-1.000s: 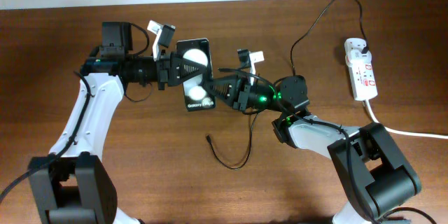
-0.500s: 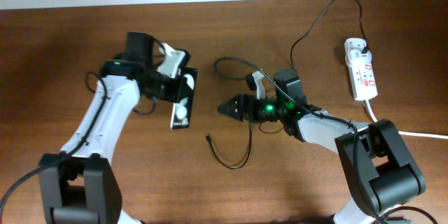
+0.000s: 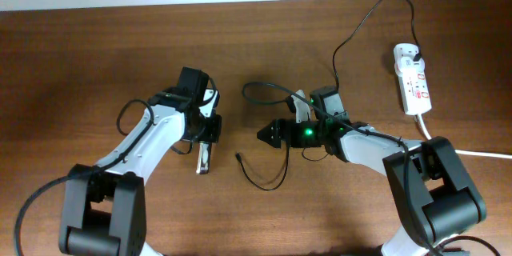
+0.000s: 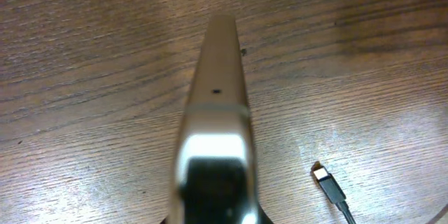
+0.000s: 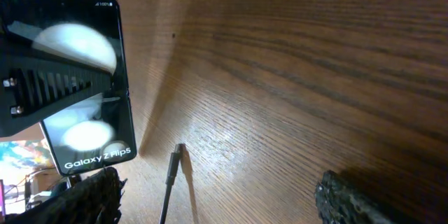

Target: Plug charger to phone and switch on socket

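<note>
Phone (image 3: 204, 158) on edge (long axis front-to-back)

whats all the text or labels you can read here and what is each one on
"Galaxy Z Flip5": white print low on the glossy face of the phone, right wrist view.
Tiny marks along the phone's top edge: too small to read.
Red and dark print on the socket, overhead view: too small to read.
Nothing else carries readable text.
</note>
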